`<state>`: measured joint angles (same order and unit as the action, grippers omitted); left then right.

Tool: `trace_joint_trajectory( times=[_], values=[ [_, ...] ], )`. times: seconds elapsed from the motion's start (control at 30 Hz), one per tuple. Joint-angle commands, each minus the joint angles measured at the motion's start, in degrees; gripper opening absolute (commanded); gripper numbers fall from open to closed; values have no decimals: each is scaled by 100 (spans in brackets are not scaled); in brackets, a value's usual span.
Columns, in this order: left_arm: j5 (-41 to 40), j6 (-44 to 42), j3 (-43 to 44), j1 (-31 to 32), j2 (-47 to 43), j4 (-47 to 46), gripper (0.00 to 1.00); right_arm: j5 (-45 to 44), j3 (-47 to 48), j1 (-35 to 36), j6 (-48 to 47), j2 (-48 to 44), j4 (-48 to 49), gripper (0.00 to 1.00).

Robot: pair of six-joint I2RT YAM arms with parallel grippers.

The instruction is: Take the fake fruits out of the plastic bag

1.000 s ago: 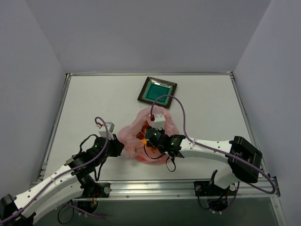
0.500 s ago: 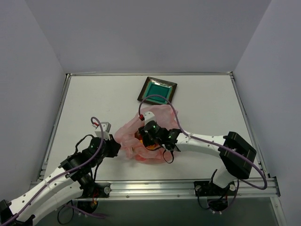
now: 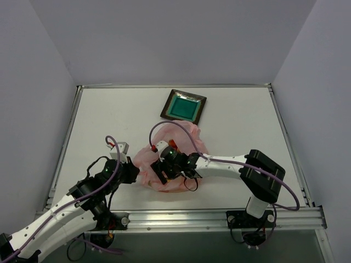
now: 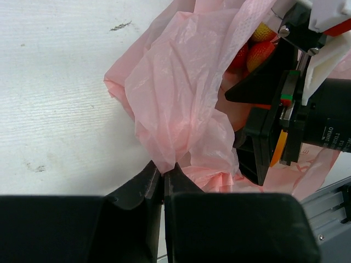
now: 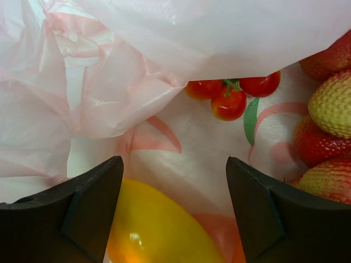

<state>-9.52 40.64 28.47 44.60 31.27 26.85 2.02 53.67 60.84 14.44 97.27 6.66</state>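
My left arm's fingers [image 4: 137, 192] are pinched tight on a fold of the thin, crinkled, translucent pink plastic bag [image 4: 175, 93], which lies slumped on the white desk [image 3: 104, 120] between the two arms. My right arm's fingers [image 5: 82, 208] stand wide apart inside the bag's mouth, holding nothing. The glossy oblong yellow-orange plastic mango [image 5: 159, 235] lies between them, just below the tips. Further in I see a cluster of small red pieces on a green stalk [image 5: 230, 93] and some bumpy red and yellow strawberry shapes [image 5: 329, 109]. I judge the mango light, hard and slippery, so I'd take it across its narrow middle rather than the tapering ends, and watch for film caught under a finger. The bag is limp and would drag along unless the left pinch anchors it.
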Motion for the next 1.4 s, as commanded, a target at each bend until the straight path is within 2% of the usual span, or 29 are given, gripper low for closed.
trace_joint_trajectory(
  times=[0.0,0.37,0.5,0.63,0.73,0.83,0.93,1.03,1.07,1.2,1.37],
  values=[
    [-24,-22,194,-13,-24,83,2,132,-14,-11,-117,-138,-33,72],
    [55,93,36,-4,-7,-4,2,211,-339,68,85,-1008,-613,90],
    [82,76,62,-4,11,-66,2,281,-577,60,147,-1088,-604,91],
    [117,75,62,-4,20,-75,2,352,-674,60,112,-746,-525,90],
    [143,110,27,-4,29,-127,2,325,-674,68,86,-473,-376,85],
    [170,154,-25,-4,11,-154,2,308,-639,77,94,-411,-209,74],
    [161,172,-69,-4,-7,-189,2,255,-595,112,112,-542,-164,52],
    [178,172,-105,-4,28,-242,2,194,-586,139,147,-823,-182,40],
    [187,172,-113,-4,55,-294,2,124,-594,139,156,-920,-226,33],
    [248,198,-175,5,108,-435,2,-184,-621,226,305,-1657,-270,25],
    [258,190,-201,5,99,-541,2,-948,-630,376,630,-2265,-235,24]
  ],
)
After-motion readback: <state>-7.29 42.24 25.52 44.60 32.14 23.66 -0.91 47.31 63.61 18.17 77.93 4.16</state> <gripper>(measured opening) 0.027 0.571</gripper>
